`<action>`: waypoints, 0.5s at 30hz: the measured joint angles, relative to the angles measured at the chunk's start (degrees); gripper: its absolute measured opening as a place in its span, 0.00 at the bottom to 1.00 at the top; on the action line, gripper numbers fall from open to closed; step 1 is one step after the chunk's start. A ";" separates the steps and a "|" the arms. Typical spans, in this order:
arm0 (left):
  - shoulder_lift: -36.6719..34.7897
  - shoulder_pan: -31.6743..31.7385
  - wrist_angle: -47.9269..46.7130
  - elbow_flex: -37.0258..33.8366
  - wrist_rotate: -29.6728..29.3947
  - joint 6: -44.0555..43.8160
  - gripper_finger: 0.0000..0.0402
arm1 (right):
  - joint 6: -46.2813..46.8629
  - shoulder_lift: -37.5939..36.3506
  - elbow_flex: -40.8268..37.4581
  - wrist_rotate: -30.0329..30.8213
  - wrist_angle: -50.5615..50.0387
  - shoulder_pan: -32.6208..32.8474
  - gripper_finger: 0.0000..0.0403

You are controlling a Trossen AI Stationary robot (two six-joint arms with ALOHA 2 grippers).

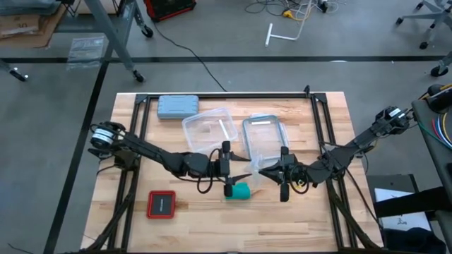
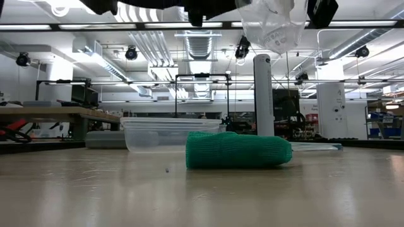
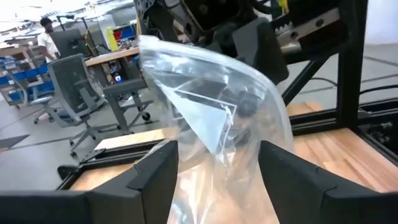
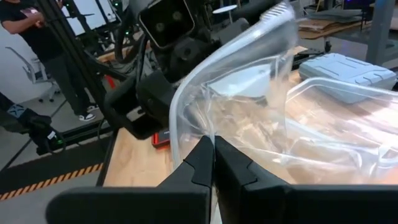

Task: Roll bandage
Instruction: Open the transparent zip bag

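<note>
While the right gripper holds a clear plastic bag [image 1: 260,171] aloft, the bandage [image 1: 241,191] lies rolled on the table, long axis left-right. It sits just beneath the left gripper [image 1: 227,168], fingers spread around the bag; the right gripper [image 1: 283,173] pinches the bag's edge.

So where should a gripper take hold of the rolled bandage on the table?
Probably across the middle of the bandage, coming straight down from above. It lies on its side as a short roll, free of the tubs, so fingers can close on its long sides.

In the high view the bandage [image 1: 241,191] lies low at centre, between the two grippers; two tubs [image 1: 207,128] sit above it, a case [image 1: 177,106] upper left, a pad [image 1: 161,204] lower left.
</note>
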 joint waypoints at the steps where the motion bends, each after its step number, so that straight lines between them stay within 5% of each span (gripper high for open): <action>1: 0.42 0.00 0.72 0.34 0.33 -0.03 0.53 | -0.01 0.00 0.00 0.00 -0.05 0.00 0.00; 9: 6.68 0.07 0.88 6.74 7.67 0.22 0.48 | 0.00 0.00 0.00 -0.17 -0.25 0.00 0.00; 15: 8.06 -0.45 -0.39 8.55 6.42 2.99 0.05 | 0.42 0.04 0.00 -1.18 -0.36 0.13 0.00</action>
